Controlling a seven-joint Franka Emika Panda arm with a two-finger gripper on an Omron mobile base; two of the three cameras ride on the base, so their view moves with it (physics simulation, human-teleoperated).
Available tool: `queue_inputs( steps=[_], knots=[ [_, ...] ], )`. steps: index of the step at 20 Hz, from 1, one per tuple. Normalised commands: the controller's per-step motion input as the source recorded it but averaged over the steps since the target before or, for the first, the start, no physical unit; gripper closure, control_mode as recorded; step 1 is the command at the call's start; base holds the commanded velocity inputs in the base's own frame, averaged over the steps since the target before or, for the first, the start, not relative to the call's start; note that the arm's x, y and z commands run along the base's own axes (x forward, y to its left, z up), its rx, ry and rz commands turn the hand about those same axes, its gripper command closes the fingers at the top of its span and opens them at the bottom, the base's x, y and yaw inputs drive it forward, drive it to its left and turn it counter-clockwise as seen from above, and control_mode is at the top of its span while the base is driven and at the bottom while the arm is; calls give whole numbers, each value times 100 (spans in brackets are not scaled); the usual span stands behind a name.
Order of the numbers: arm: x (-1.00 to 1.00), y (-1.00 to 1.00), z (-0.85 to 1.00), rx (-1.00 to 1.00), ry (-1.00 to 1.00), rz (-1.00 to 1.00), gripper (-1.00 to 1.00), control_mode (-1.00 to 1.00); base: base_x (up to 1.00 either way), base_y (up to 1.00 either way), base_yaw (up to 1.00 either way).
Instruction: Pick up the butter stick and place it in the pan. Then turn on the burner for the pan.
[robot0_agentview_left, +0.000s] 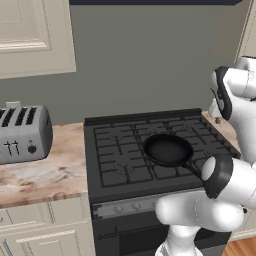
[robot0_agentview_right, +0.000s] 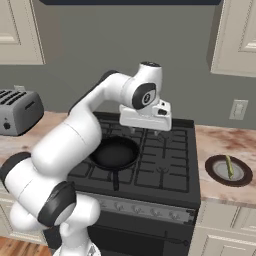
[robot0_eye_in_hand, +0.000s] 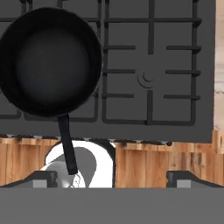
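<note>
- Left base view: the pan (robot0_agentview_left: 167, 149) sits on the stove (robot0_agentview_left: 107, 172) grates, toward the front right, its handle pointing at the robot. It looks empty. A toaster (robot0_agentview_left: 22, 132) stands on the bench (robot0_agentview_left: 47, 177) to the left, well apart from the stove.
- Right base view: the pincer (robot0_agentview_right: 144, 131) hangs above the stove's middle, beside and above the pan, holding nothing. On the right bench a grey-brown dish (robot0_agentview_right: 217, 172) carries the butter stick (robot0_agentview_right: 229, 166), a slim pale bar, well apart from the pan.
- Hand view: the camera looks straight down on the pan and the grates to its right; the pincer's tips stand wide open at the bottom edge.
- Risk, as I judge it: the butter is thin and lies inside a rimmed dish, so a shallow or off-centre approach could nudge the dish or pinch the rim. Carrying it back, the arm could clip the pan handle.
</note>
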Motion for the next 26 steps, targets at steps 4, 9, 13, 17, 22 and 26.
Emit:
queue_inputs(
  steps=[4,9,13,17,22,26],
  knots=[
    [0,-39,-22,0,0,0,-100,-100,0,0,0],
    [0,-25,-21,0,0,0,-100,-100,0,0,0],
    [0,-24,-11,0,0,0,-100,-100,0,0,0],
    [0,-14,-3,0,0,0,-100,-100,0,0,0],
    [0,-11,-1,0,0,0,-100,-100,0,0,0],
    [0,-18,-11,0,1,0,-100,-100,0,0,0]
  ],
)
